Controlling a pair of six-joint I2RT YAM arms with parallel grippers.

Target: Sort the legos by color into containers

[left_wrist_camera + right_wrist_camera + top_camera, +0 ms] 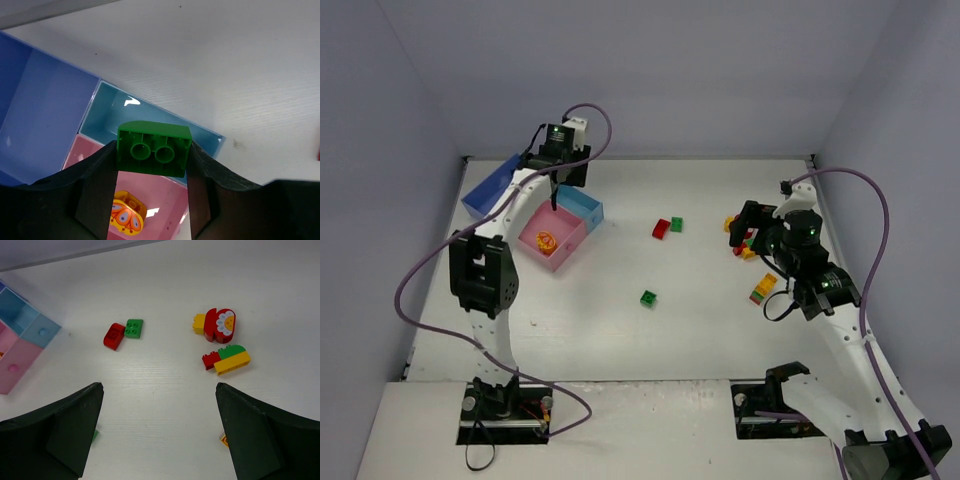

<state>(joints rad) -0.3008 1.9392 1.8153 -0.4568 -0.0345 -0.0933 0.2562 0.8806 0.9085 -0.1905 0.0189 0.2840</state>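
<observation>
- The left gripper (556,198) is clamped on a green brick (154,150), studs away from the wrist camera so its hollow underside shows.
- It holds the brick above the tray (480,200), over about where the teal bin (107,115) meets the pink bin (167,200). Which of the two it is over cannot be told.
- Only one piece is in the tray: a yellow piece (127,216) with an orange pattern, lying in the pink bin.
- The blue bin (40,115) and the teal bin show nothing inside.
- The right gripper (159,390) is wide open and holds nothing. It hovers near the cluster on the right side of the table (620,340).
- Loose on the table are:
  - a red brick (114,335) touching a second green brick (134,328) at mid-table;
  - a lone green brick (648,297) nearer the arms;
  - a red flower piece (221,326) joined to a small yellow brick (199,323);
  - a red, green and yellow stack (228,359) just beside those;
  - a yellow-orange, green and red stack (763,288) near the right arm.
- Judged from this, the sorting is at an early stage: one piece is binned, one is in hand, and most are left. The joined stacks would likely need pulling apart first.
- No brand, label or readable writing shows. The only markings are a white daisy printed on the red flower piece and the orange pattern on the yellow piece.
</observation>
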